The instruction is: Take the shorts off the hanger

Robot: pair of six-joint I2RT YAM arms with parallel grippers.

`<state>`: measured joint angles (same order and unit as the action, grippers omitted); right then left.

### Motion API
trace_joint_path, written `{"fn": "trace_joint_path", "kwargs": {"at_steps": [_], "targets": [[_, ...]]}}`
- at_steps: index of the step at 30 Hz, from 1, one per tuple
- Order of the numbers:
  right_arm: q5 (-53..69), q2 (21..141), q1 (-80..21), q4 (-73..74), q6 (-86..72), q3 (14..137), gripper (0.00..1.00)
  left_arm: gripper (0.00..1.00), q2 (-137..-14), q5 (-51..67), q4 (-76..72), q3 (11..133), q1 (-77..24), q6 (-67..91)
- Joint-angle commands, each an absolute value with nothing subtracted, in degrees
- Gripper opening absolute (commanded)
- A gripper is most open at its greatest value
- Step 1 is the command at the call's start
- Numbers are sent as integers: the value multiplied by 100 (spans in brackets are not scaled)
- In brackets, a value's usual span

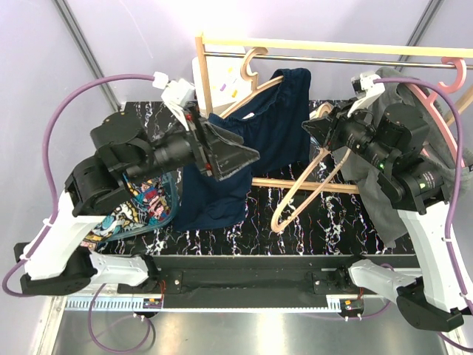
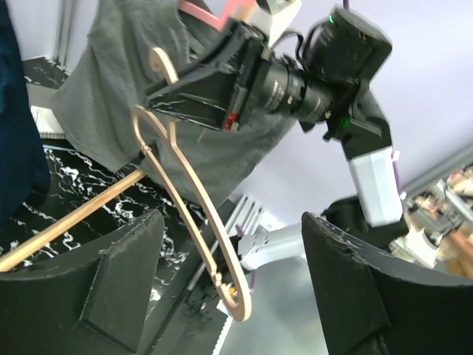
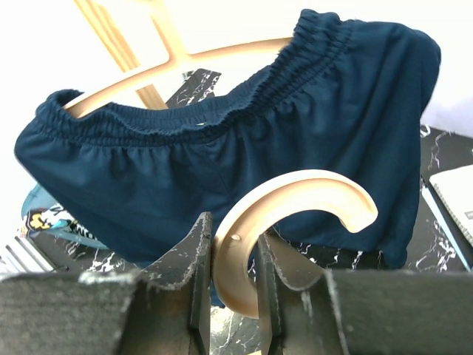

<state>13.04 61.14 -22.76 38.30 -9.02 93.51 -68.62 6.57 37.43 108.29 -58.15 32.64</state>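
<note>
While right gripper (image 3: 233,244) pinches wooden hanger (image 3: 295,185), left gripper (image 2: 233,229) spread wide, empty

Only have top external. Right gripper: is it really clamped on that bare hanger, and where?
Observer: Yes. The right wrist view shows the right gripper shut on the bare hanger, on its hook.
Operator: Left holding cloth?
Observer: No. The left wrist view shows the left gripper open, gripping nothing.
Operator: Navy pair off?
Observer: No. In the right wrist view, the waistband of the navy shorts is stretched over a second hanger.
</note>
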Motion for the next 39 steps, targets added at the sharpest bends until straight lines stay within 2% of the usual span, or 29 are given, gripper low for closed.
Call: {"fn": "trace_joint_path", "kwargs": {"at_steps": [1,7,10,13,17,20,21,22,23,24,25,28,31,34,39], "targets": [[1652,5985,-2259,3428,-676,9527,0,79,-7179,685,3761,11127,-6187,2567],[1828,5994,-2259,3410,-1247,9738,0,83,-7812,404,3841,11048,-6776,2505],[1925,6055,-2259,3419,-1502,9870,0,85,-8452,729,4129,11398,-6838,2268],[2030,6108,-2259,3436,-1599,9967,0,83,-8788,685,4570,11900,-6847,2347],[2004,6135,-2259,3515,-1784,10072,0,78,-8728,335,4614,11682,-6855,2513],[1829,6126,-2259,3603,-2065,10099,0,45,-8727,526,4623,11549,-6847,2548],[1767,6135,-2259,3673,-2248,10142,0,26,-8728,562,4623,11514,-6847,2575],[1566,6152,-2259,3743,-2363,10177,12,18,-8719,536,4623,11479,-6838,2601],[1434,6170,-2259,3840,-2495,10221,19,5,-8701,353,4632,11418,-6847,2628],[1302,6231,-2259,4128,-2792,10378,28,0,-8675,238,4632,11373,-6847,2645],[1031,6258,-2259,4314,-2969,10467,39,0,-8596,107,4632,11330,-6847,2628],[554,6311,-2259,5192,-3830,10687,59,0,-8473,-717,4641,11303,-6847,2514],[606,6179,-2259,5730,-4551,10556,67,0,-8376,-1499,4623,11277,-6847,2400],[729,5898,-2259,5810,-5210,10109,68,0,-8288,-2080,4571,11215,-6847,2294],[1465,5441,-2259,4686,-5983,8869,79,0,-7955,-2268,3605,10618,-6855,2268]]}}
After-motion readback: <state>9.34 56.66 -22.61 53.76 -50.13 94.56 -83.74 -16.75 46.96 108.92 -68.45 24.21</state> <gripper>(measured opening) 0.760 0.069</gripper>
